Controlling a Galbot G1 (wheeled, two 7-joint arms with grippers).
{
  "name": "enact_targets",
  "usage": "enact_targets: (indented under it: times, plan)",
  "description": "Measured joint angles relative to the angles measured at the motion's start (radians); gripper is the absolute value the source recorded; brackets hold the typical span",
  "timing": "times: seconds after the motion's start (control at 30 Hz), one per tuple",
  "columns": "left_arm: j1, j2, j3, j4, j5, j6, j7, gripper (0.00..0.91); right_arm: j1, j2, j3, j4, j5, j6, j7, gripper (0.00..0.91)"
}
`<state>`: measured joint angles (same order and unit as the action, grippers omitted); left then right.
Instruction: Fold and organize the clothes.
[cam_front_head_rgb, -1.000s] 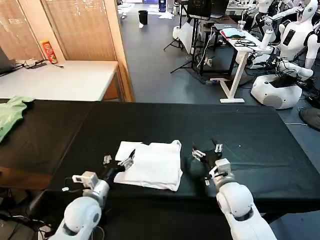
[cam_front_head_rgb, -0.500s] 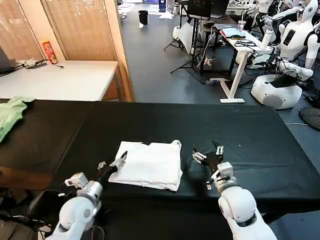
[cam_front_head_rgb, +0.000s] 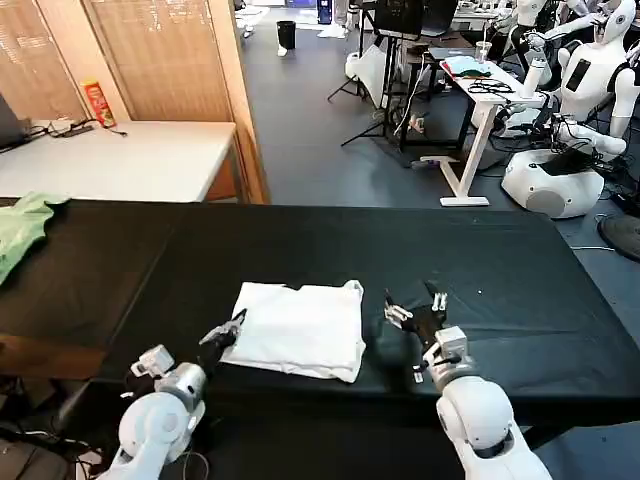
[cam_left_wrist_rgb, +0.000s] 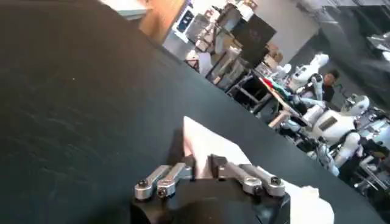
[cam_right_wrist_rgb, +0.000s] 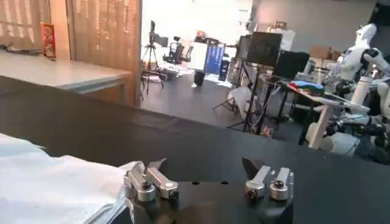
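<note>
The clothes are one white T-shirt (cam_front_head_rgb: 300, 328), folded into a rough rectangle on the black table (cam_front_head_rgb: 500, 260), print hidden. My left gripper (cam_front_head_rgb: 226, 331) is at the shirt's near-left edge. In the left wrist view its narrow jaws are shut on the white cloth (cam_left_wrist_rgb: 207, 143), whose corner sticks out past the left gripper (cam_left_wrist_rgb: 201, 165). My right gripper (cam_front_head_rgb: 415, 305) rests just right of the shirt, open and holding nothing. The right wrist view has the shirt (cam_right_wrist_rgb: 49, 182) lying beside the right gripper (cam_right_wrist_rgb: 204, 163), apart from it.
A green garment (cam_front_head_rgb: 20, 225) lies at the table's far left end. Behind it stand a white table (cam_front_head_rgb: 120, 160) with a red can (cam_front_head_rgb: 97, 103), and a wooden partition. White robots (cam_front_head_rgb: 570, 130) and desks stand at the back right.
My left gripper has drawn back from over the shirt's left part to its near-left edge. The raised flap there now lies flat. The right gripper has hardly moved.
</note>
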<state>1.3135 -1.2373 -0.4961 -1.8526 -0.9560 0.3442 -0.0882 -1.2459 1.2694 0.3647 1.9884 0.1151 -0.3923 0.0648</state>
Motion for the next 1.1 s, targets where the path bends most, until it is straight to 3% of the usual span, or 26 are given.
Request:
enact_targets:
  times: [0.33, 0.63, 0.8, 0.93, 1.1]
  plan:
    - [-0.021, 0.076, -0.05, -0.059, 0.249, 0.037, -0.024, 0.0, -0.019, -0.002, 0.022, 0.007, -0.004, 0.011, 0.0, 0.878]
    - [0.0, 0.342, -0.182, -0.083, 0.418, 0.026, -0.016, 0.0, -0.009, 0.017, 0.004, -0.001, -0.009, 0.012, 0.0, 0.878]
    - [-0.002, 0.464, -0.24, -0.127, 0.415, 0.034, -0.02, 0.0, -0.008, 0.032, -0.004, -0.009, -0.017, 0.017, -0.001, 0.878]
    - [0.007, 0.459, -0.213, -0.194, 0.455, 0.042, -0.035, 0.0, -0.016, 0.038, -0.006, -0.009, -0.024, 0.018, -0.002, 0.878]
    - [0.004, 0.359, -0.084, -0.26, 0.501, 0.052, -0.062, 0.0, -0.032, 0.034, 0.003, -0.003, -0.027, 0.02, -0.003, 0.878]
